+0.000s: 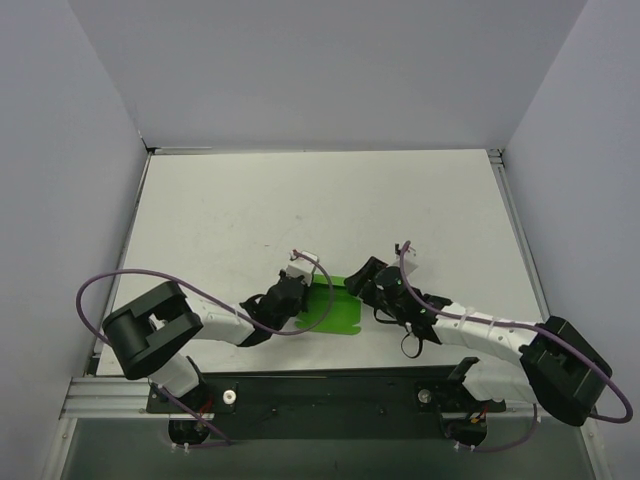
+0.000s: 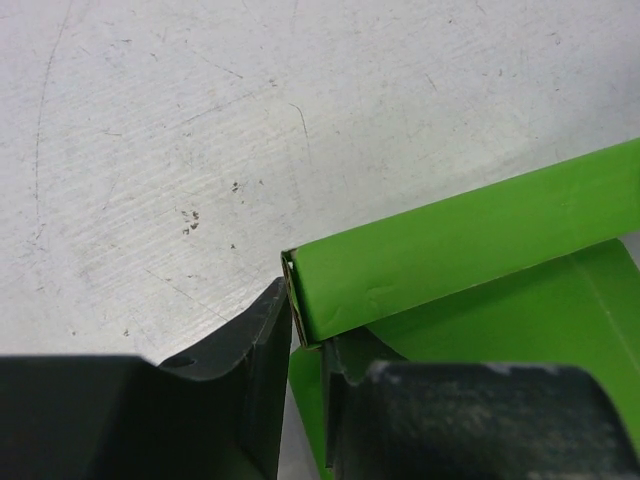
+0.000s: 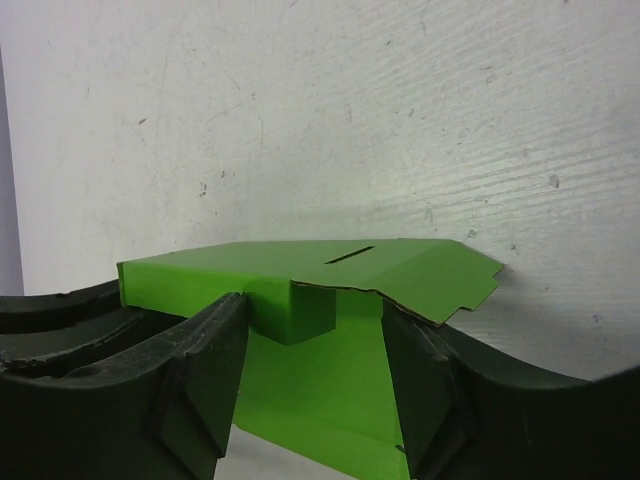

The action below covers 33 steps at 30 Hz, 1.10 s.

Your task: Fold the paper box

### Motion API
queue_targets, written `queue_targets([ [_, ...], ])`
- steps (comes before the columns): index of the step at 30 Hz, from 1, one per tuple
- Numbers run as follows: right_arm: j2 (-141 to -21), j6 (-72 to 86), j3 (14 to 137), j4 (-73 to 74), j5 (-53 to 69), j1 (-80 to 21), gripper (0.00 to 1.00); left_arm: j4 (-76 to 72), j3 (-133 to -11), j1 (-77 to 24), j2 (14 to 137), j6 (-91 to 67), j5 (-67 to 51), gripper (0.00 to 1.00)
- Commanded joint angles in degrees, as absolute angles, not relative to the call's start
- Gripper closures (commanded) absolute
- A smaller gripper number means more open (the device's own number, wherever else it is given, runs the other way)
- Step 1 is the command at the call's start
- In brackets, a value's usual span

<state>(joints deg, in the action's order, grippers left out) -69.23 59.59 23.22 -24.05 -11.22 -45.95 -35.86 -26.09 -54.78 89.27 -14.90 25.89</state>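
Note:
The bright green paper box (image 1: pixel 338 308) lies partly folded on the white table (image 1: pixel 300 200), near the front middle, between my two grippers. My left gripper (image 1: pixel 303 290) is at its left edge. In the left wrist view the left gripper (image 2: pixel 307 385) is closing on the end of a folded green wall of the box (image 2: pixel 460 240). My right gripper (image 1: pixel 362 282) is at the box's right side. In the right wrist view the right gripper (image 3: pixel 315 385) is open, its fingers straddling the box (image 3: pixel 330 265) under a raised panel with a slot (image 3: pixel 348 255).
White walls (image 1: pixel 90 150) close the table in at the left, back and right. A black rail (image 1: pixel 330 392) with the arm bases runs along the near edge. Purple cables (image 1: pixel 95 285) loop from both arms.

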Motion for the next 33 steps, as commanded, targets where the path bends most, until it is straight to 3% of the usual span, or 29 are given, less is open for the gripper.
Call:
queue_targets([
  [1,-66.2,55.7,21.9,-17.2,-14.0,-46.8,0.41,-37.2,-29.0,-56.5,89.9,-14.9,25.8,0.76],
  [9,-56.6,49.3,20.7,-14.3,-18.3,-51.4,0.39,-33.7,-31.1,-56.6,90.1,-16.1,26.1,0.8],
  [17,-57.6,50.1,19.4,-10.6,-20.7,-54.0,0.4,-29.6,-33.2,-56.6,90.7,-17.7,25.9,0.82],
  [33,-72.7,45.9,24.5,-18.0,-25.0,-53.8,0.64,-27.8,-33.3,-58.0,90.1,-17.7,27.0,0.85],
])
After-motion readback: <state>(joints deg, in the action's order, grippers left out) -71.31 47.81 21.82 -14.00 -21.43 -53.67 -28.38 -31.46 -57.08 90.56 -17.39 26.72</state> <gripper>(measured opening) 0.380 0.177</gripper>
